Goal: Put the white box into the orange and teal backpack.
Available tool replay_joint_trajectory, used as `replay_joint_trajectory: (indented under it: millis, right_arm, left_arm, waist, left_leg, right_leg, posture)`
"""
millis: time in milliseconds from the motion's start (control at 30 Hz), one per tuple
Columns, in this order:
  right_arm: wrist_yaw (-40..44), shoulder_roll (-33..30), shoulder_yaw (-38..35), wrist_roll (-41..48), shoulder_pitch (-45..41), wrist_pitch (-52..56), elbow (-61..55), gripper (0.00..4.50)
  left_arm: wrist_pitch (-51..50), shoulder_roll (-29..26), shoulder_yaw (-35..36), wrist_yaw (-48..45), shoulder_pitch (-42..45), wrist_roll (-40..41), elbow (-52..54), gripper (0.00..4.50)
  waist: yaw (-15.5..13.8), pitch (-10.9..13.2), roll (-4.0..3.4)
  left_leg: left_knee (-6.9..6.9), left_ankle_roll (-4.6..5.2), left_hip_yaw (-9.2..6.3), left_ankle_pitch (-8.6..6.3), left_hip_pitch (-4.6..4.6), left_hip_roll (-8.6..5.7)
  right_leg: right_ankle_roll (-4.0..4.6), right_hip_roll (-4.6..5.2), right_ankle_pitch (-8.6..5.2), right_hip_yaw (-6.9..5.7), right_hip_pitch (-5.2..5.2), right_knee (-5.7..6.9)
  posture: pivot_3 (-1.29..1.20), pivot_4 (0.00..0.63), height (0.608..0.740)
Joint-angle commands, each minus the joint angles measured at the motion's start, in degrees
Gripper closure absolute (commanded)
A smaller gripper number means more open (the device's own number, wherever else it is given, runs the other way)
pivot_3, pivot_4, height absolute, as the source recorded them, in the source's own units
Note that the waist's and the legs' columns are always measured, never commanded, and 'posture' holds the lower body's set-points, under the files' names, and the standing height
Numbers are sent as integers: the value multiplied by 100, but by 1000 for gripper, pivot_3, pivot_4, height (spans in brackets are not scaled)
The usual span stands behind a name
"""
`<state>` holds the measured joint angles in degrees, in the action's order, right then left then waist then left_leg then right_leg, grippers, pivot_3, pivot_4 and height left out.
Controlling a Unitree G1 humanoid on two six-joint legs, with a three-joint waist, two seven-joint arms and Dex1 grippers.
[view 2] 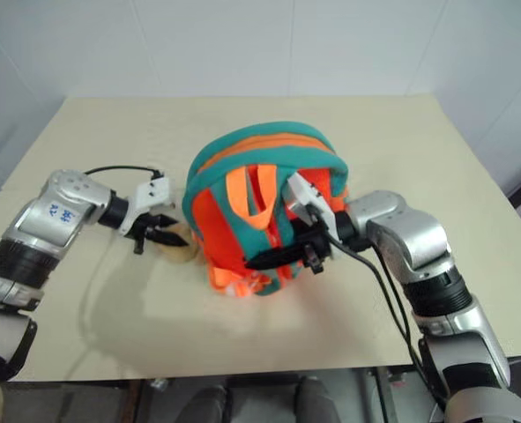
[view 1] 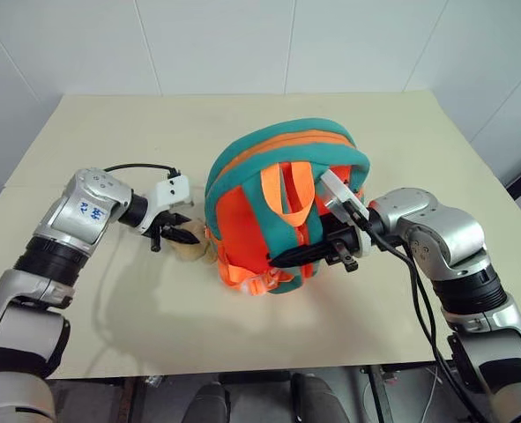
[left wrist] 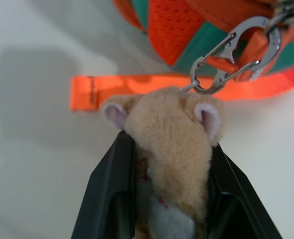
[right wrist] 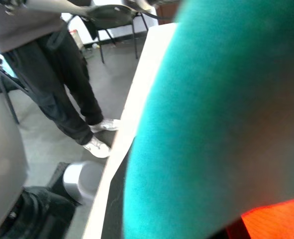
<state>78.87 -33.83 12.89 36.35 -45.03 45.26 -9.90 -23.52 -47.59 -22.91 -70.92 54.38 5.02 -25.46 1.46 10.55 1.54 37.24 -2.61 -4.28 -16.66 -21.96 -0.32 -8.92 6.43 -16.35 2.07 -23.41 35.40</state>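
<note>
the orange and teal backpack [view 1: 282, 211] stands upright in the middle of the pale surface [view 1: 401, 132], its straps and orange webbing loops facing the robot, and no white box can be made out on the surface around it. is it already inside? can't tell, since the pack's opening isn't visible from here. so the loading may be done or may not, and by my reading what's going on now is handling of the bag itself.

over to the left claw [view 1: 174, 231]: it's down low beside the pack's left bottom corner, and the wrist view makes it plain that its two black fingers [left wrist: 112, 184] are part way closed around the tan plush toy [left wrist: 174, 149], squeezing it from both sides. the toy hangs off a silver carabiner [left wrist: 236, 57] clipped to the bag, with an orange webbing strap [left wrist: 137, 87] lying flat on the surface just behind it. the left forearm reaches in from the left, angled down toward the surface.

now the right claw [view 1: 331, 251]: it comes in from the right, pointing across toward the left and roughly level, fingers nearly closed and pressed into the teal straps at the front of the pack. it looks pinched on a strap, and the right wrist view has teal fabric pressed up close, with a person's legs [right wrist: 72, 94] on the floor beyond the surface edge.
</note>
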Motion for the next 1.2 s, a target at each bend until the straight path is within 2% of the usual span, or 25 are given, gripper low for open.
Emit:
replay_joint_trajectory:
  millis: [33,233,267,367,567,600,633,733,900,1167,1200]
  right_arm:
    - [-192,11,-189,416,174,283,-574,3943]
    - [-319,-43,-175,496,272,314,-662,3943]
    - [-307,-69,-153,459,263,295,-630,3593]
    - [-194,-163,-121,380,208,229,-509,2583]
    - [-32,-406,-180,332,82,114,-392,492]
    - [-12,-452,-200,341,65,117,-389,162]
    - [-2,-485,-214,352,63,120,-400,31]
    - [-64,-651,-313,329,62,162,-397,31]
    - [-376,-1007,-694,280,212,219,-361,31]
    - [-346,-1712,-1043,42,498,29,-163,31]
    - [-257,-1950,-1110,-35,544,-26,-72,31]
  left_arm:
    - [207,47,18,47,114,-428,-400,3435]
    - [195,97,150,-159,160,-450,-279,3435]
    - [218,47,180,-278,100,-407,-132,3435]
    - [150,-67,372,-386,0,-339,209,2459]
    - [-574,-527,1249,-340,-224,150,1092,454]
    - [-708,-604,1384,-344,-278,235,1246,147]
    - [-817,-658,1483,-341,-335,300,1380,47]
    - [-1144,-936,1945,-329,-618,570,1806,47]
    - [-1583,-1452,2972,-368,-1577,1224,2440,47]
    - [-1538,-1743,3691,-176,-2534,1454,2366,47]
    - [-1534,-1749,3808,-170,-2582,1505,2279,47]
  waist:
    - [5,-2,3]
    - [6,-2,3]
    - [7,-2,3]
    - [9,-1,3]
    - [33,-1,3]
    - [33,0,2]
    - [31,0,2]
    - [18,0,2]
    - [16,0,1]
    - [-8,1,1]
    - [-6,2,0]
  left_leg:
    - [0,0,0,0,0,0]
    - [-4,0,1,0,-1,-1]
    - [-4,0,1,0,-1,-1]
    - [-6,0,1,-1,-4,-1]
    - [-11,5,3,-4,-18,1]
    - [-15,5,6,-5,-18,1]
    - [-15,6,6,-6,-18,2]
    - [-13,9,9,-10,-19,2]
    - [-14,14,18,-15,-19,2]
    - [-9,16,19,-17,-18,2]
    - [-9,16,19,-17,-18,2]
  right_leg:
    - [0,0,0,0,0,1]
    - [0,3,0,0,-3,-1]
    - [0,2,0,0,-4,-1]
    - [0,2,0,0,-7,-3]
    - [0,2,0,-4,-27,-8]
    - [0,2,0,-5,-29,-7]
    - [0,3,0,-7,-29,-8]
    - [0,6,0,-12,-29,-11]
    - [0,10,0,-13,-30,-17]
    - [1,12,0,-16,-21,-26]
    - [2,11,0,-16,-20,-29]
  posture:
    - [0,150,740]
    - [0,150,740]
    - [0,150,740]
    - [0,150,740]
    - [0,150,740]
    - [0,150,740]
    - [0,150,740]
    - [0,150,740]
    - [0,150,740]
    - [0,150,740]
    - [0,150,740]
